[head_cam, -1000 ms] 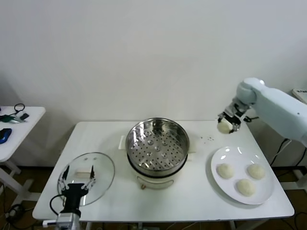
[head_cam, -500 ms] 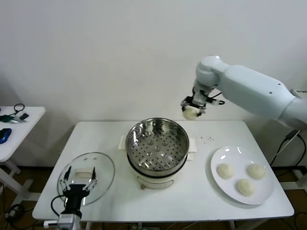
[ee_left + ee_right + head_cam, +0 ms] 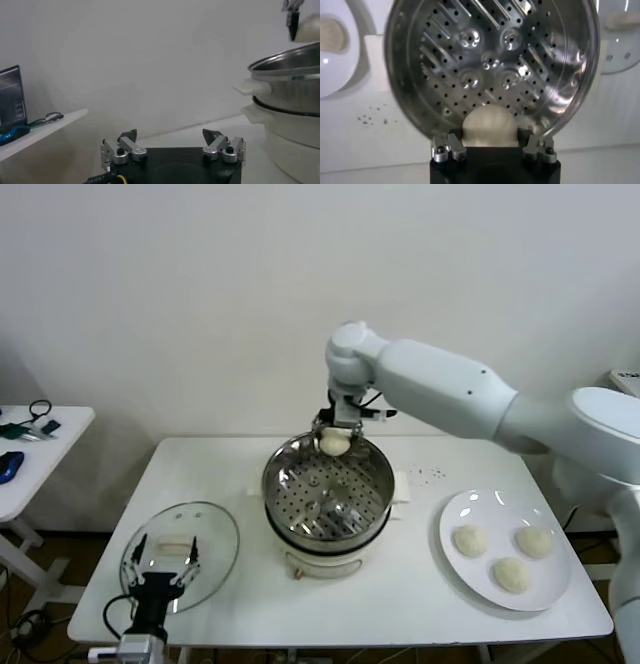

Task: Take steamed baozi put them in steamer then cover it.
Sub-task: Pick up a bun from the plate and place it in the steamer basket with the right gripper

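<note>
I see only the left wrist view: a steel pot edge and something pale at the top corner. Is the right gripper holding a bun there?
Observer: Yes. In the head view the right gripper is shut on a baozi above the far rim of the steamer.
Operator: Is the basket empty inside?
Observer: The right wrist view shows only its bare perforated floor; no bun lies in it.
Operator: How many buns wait outside?
Observer: Three baozi lie on a white plate on the robot's right.
Operator: And where is the lid?
Observer: The glass lid lies flat on the table, with the open left gripper over it.
</note>
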Controlling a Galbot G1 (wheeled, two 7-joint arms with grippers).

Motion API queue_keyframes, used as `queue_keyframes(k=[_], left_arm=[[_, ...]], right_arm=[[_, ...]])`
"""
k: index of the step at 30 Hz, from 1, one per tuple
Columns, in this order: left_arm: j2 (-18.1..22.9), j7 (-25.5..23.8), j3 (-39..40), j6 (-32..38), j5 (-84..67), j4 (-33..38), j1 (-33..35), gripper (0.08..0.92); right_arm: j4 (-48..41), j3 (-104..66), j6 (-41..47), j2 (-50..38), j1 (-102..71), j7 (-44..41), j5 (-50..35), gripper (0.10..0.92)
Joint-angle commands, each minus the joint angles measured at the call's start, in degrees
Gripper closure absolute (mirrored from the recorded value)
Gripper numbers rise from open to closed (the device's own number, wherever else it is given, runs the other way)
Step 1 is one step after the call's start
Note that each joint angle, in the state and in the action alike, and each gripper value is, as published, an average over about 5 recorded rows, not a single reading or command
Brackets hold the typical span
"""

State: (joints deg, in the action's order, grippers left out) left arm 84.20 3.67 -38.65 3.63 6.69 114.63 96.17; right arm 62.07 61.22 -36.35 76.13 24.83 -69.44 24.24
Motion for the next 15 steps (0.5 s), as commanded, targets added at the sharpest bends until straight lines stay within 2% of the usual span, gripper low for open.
queue_keyframes(k=[1, 15], left_arm=[[-0.17, -0.03, 0.09, -0.09, -0.02, 0.19, 0.13, 0.177], [-0.19, 0.04, 0.18, 0.24, -0.02, 0.27, 1.32, 0.177]], right_arm=[[-2.07, -1.68, -1.49, 3.99, -5.13, 0.26, 6.96, 0.318], [-5.73, -2.66, -1.64, 4.68, -7.81, 1.35, 10.28, 0.303]])
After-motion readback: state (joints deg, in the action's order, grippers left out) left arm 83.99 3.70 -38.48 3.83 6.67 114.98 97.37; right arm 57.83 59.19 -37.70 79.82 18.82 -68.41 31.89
